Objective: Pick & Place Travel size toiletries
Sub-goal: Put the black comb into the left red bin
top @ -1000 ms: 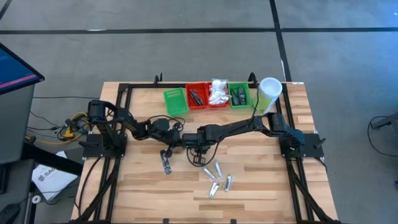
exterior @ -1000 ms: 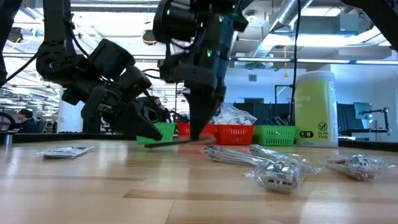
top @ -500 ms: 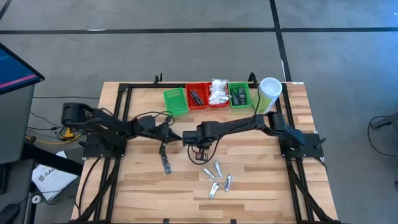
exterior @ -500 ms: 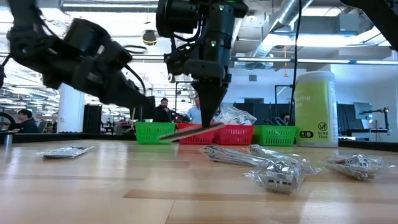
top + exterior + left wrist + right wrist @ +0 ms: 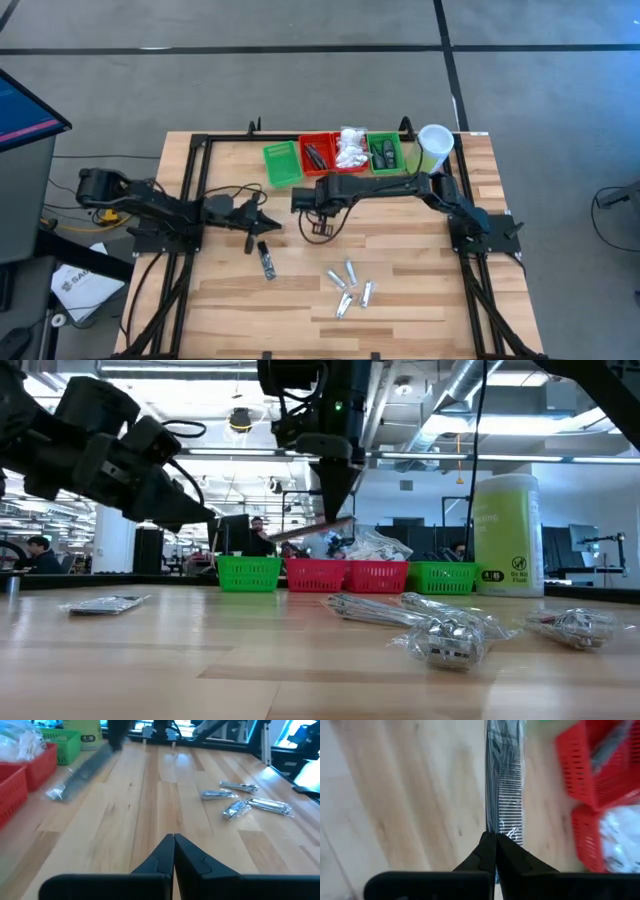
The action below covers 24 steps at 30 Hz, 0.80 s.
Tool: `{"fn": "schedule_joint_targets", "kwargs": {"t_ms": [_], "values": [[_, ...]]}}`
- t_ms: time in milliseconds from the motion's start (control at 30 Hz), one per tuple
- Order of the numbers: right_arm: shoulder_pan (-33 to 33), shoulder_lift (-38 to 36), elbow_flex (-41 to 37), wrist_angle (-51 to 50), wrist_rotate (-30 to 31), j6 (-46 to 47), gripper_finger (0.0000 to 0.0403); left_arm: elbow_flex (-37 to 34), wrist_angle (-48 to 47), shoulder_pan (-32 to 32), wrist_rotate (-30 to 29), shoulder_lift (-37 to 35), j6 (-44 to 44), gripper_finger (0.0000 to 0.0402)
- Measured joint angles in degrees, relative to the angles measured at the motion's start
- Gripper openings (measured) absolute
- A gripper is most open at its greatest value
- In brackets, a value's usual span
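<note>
The right pincer was clenched on a wrapped black comb, a narrow toothed piece in clear film, and held it off the surface near the middle of the high view, just below the row of trays; in the low view the comb hung tilted under the pincer, above the tray tops. The trays stood side by side along the upper middle of the high view. The left green tray showed nothing inside that could be made out. The first red tray held dark narrow pieces, the second red tray was heaped with white soft packets, and the right green tray held dark pieces. A pale green cylinder stood at the right end of the row. The left pincer was clenched on nothing, at the left of the high view over bare wood. One wrapped dark item lay lower left of centre, and several silver tubes lay scattered lower centre.
</note>
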Motion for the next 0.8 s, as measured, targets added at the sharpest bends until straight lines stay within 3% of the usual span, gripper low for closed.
{"fn": "schedule_joint_targets", "kwargs": {"t_ms": [367,800], "values": [[-8.2,-3.7,0.1,5.0,0.3,1.0,0.0,0.0,0.1,-6.8,-10.6,-0.1,-1.6,0.0002],[-17.0,-3.3,-6.1,18.0,-3.3,1.8,0.0,0.0,0.6,-9.6,-15.3,-0.1,-3.1,0.0002]]}}
